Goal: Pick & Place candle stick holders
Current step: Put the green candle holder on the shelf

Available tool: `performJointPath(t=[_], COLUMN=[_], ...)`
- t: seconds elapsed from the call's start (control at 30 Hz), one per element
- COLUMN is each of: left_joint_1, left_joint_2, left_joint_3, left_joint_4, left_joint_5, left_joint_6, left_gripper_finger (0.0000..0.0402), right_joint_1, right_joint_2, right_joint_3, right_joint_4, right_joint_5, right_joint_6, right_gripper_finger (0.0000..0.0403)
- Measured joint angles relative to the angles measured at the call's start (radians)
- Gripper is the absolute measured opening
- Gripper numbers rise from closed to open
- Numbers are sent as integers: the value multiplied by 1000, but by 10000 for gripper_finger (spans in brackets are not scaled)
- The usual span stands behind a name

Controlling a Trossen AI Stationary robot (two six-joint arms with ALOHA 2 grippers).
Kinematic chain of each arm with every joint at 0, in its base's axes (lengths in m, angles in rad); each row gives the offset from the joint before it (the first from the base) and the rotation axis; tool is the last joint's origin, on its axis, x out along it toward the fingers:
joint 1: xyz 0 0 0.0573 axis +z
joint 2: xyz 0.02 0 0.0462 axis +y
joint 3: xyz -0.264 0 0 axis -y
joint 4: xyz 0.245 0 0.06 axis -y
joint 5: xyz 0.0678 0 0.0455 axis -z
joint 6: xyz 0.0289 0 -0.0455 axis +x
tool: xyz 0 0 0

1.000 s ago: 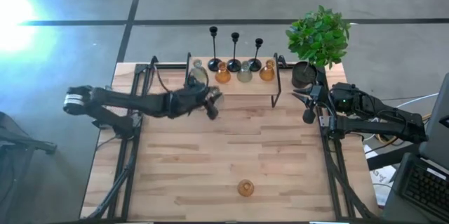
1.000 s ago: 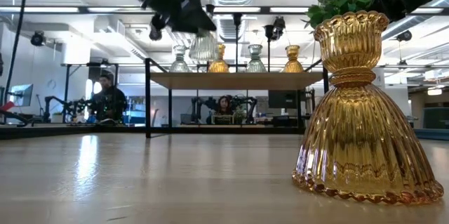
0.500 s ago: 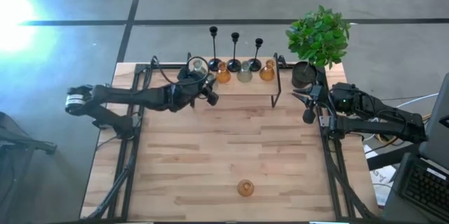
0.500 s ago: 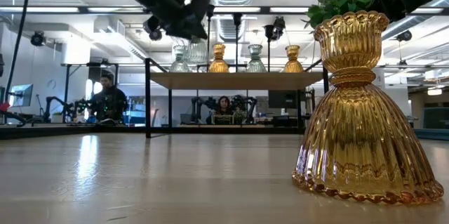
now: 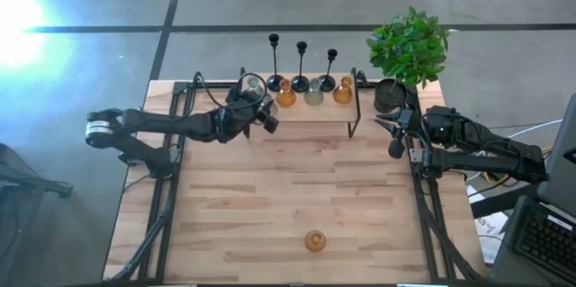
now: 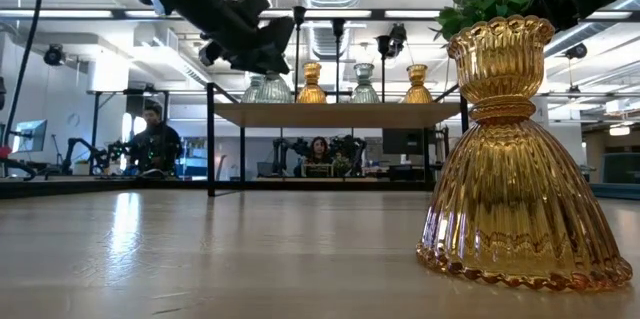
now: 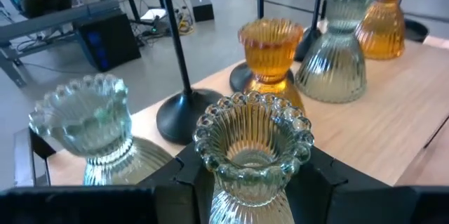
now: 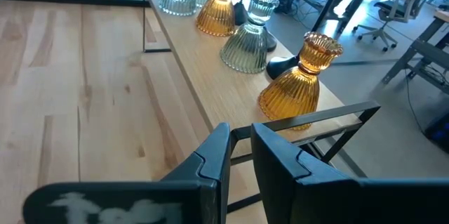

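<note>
On the raised shelf already stand several glass holders and three black candlesticks. The left hand grips a pale green glass holder over the shelf's left end. One amber holder waits on the table. The right hand, nearly closed and empty, idles near the plant.

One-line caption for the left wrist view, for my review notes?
Left gripper jaws closed on a pale green glass holder above the shelf, beside another pale green holder.

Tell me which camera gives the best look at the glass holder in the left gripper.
The left wrist view: the pale green glass holder stands large at the bottom centre, ribbed cup up, between the left gripper fingers. The high view shows it small at the shelf's left end; the low view shows it partly hidden behind the arm; the right wrist view shows it far off.
</note>
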Motion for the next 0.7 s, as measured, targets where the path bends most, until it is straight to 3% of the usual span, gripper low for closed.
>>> performJointPath(t=[0.6, 0.7], left_joint_1=[28, 29], left_joint_2=[-2, -1], left_joint_3=[-28, -28], left_joint_4=[41, 40], left_joint_5=[83, 90], left_joint_6=[22, 36], left_gripper_finger=[135, 159], right_joint_1=[0, 0], right_joint_2=[0, 0], right_joint_3=[0, 0], right_joint_4=[0, 0], right_joint_5=[0, 0], right_joint_6=[0, 0], right_gripper_finger=[52, 52])
